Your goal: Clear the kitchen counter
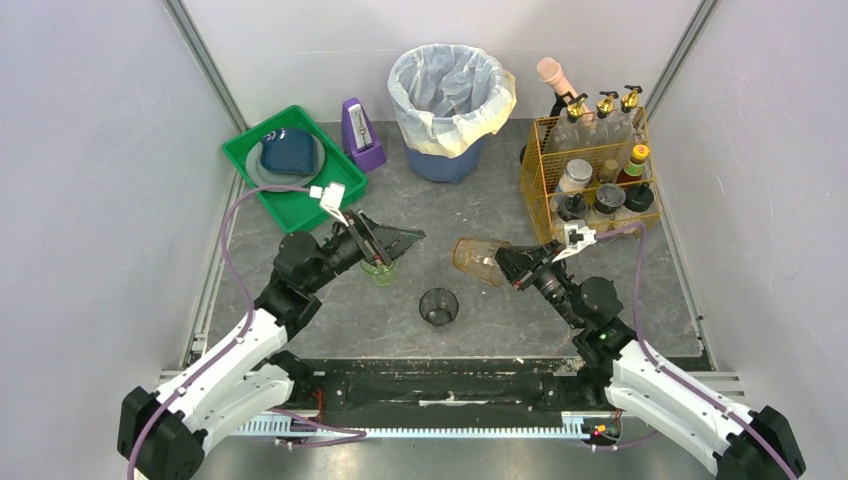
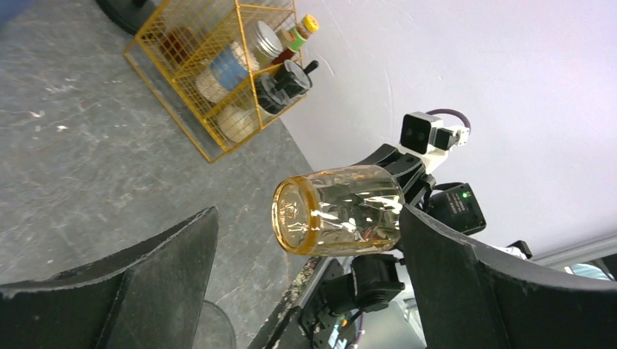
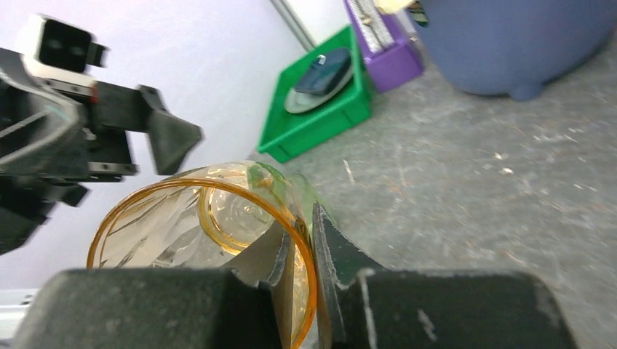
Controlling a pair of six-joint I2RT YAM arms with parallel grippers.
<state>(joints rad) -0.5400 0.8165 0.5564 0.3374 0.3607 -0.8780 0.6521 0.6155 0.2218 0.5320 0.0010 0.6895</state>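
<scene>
- The counter [image 1: 470, 205] lies dark grey and veined, spread out beneath both arms.
- The right pincer [image 1: 504, 263] is clamped on the rim of an amber glass [image 1: 477, 259], which is tipped on its side and lifted off the counter.
- The left pincer [image 1: 393, 245] gapes wide high above the counter, facing the amber glass.
- A dark glass [image 1: 438, 306] stands upright between the two pincers, nearer the arm bases.

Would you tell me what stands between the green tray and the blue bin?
A purple metronome stands between the green tray and the blue bin; the top view shows it most clearly.
</scene>
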